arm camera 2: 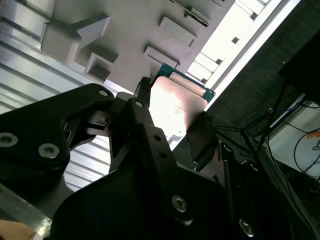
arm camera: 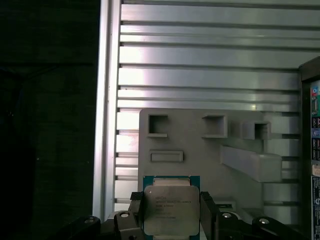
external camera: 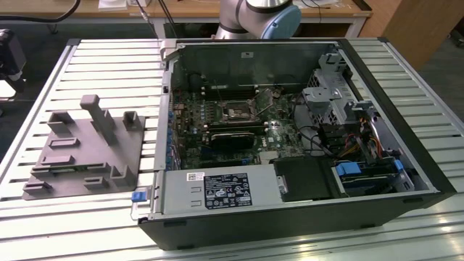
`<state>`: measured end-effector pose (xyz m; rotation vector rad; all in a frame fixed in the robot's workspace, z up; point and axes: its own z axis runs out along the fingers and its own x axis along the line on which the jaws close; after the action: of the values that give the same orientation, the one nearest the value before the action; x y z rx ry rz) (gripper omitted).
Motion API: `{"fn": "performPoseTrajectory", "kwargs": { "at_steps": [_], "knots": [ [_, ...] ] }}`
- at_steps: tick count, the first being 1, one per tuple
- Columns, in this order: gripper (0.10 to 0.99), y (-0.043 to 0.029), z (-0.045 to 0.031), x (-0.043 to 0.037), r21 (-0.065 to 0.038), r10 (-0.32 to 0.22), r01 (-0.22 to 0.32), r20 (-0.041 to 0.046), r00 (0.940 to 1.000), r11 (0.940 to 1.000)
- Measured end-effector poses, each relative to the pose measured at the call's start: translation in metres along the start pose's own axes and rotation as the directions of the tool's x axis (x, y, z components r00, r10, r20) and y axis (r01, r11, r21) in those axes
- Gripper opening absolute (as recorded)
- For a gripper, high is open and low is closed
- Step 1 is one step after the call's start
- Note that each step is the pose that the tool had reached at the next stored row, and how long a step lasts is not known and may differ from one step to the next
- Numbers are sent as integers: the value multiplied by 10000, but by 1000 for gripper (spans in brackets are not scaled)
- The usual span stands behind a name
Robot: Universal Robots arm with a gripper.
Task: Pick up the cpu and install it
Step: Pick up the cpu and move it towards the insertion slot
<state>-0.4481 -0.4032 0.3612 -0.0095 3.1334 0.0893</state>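
Observation:
The cpu (arm camera: 170,210) is a flat square chip with a silver metal top and a green rim. My gripper (arm camera: 170,214) is shut on it, one dark finger (arm camera: 134,212) pressing on each side. In the second wrist view the cpu (arm camera 2: 176,106) shines brightly between the fingers of the gripper (arm camera 2: 172,119). It hangs in the air above the grey plastic fixture block (arm camera: 200,150), off its surface. The black motherboard socket (external camera: 238,113) with its metal frame sits inside the open computer case (external camera: 290,228), apart from the chip.
The grey fixture block (external camera: 80,152) with upright posts lies on the slatted aluminium table (external camera: 108,60) at the exterior view's left of the case. The arm's base (external camera: 261,16) stands behind the case. Dark floor (arm camera: 50,125) lies past the table edge.

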Motion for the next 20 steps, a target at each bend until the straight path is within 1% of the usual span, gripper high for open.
{"fn": "performPoseTrajectory", "kwargs": {
  "at_steps": [12,20],
  "knots": [
    [537,5,-95,-1,0,0,0,0,10000,10000],
    [537,8,-136,-1,0,0,0,0,10000,10000]
  ]
}}
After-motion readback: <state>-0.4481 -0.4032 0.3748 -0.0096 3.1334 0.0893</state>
